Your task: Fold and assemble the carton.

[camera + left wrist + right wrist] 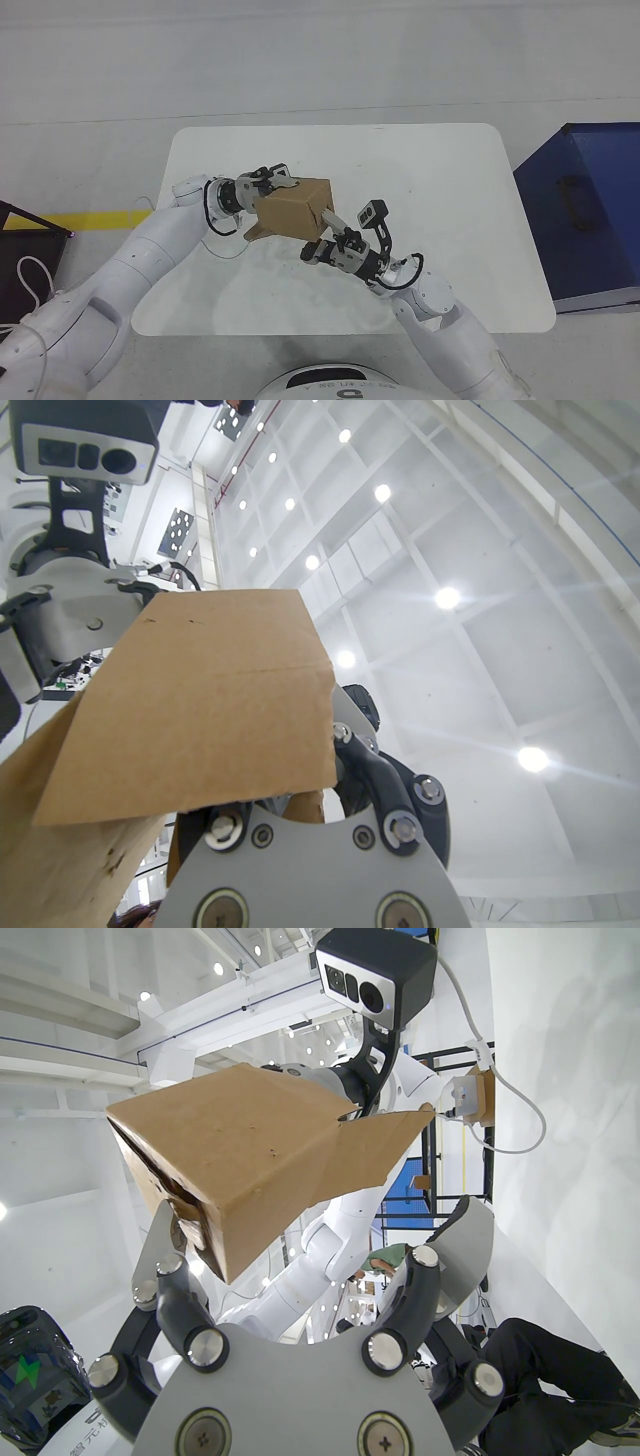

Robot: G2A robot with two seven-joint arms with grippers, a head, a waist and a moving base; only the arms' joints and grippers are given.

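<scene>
Carton [293,208] is up off the table [450,200], already squared into a box. My left gripper [276,183] clamps one wall. My right gripper [315,1205] is spread wide, one finger [160,1228] at the end flaps. One flap [370,1153] sticks out, so I judge closing remains.

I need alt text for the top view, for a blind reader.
A brown carton is held over a white table: the left claw grips one end, the open right claw touches the other. A blue bin stands beside the table.
</scene>
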